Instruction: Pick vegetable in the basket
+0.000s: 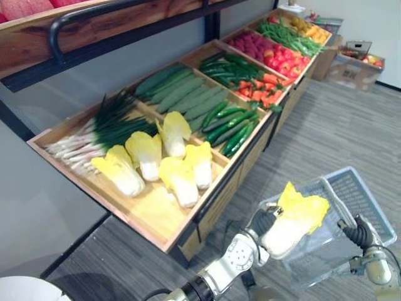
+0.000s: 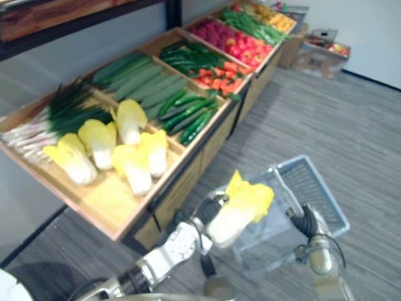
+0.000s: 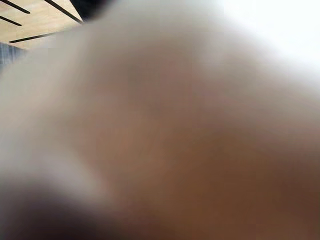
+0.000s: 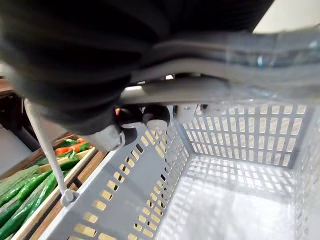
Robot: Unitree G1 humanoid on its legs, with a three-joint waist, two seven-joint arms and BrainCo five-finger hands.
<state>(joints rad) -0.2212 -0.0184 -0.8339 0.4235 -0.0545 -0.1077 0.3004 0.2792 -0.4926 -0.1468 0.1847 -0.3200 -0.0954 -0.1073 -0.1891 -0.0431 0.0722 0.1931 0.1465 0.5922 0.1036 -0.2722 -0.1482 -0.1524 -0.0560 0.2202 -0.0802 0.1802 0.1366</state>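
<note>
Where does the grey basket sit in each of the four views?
Left eye view: grey basket at the lower right.
Right eye view: lower right.
Left wrist view: too blurred to tell.
Right wrist view: across the lower half, seen from inside.
Shared landmark: the dark green cucumbers.

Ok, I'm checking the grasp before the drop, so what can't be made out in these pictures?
Left wrist view: blur from something against the lens hides how the left hand holds the cabbage; in the eye views the cabbage covers it.
On the top shelf, the red produce is cut off by the left eye view's edge.
Far cardboard box: contents too small.
</note>
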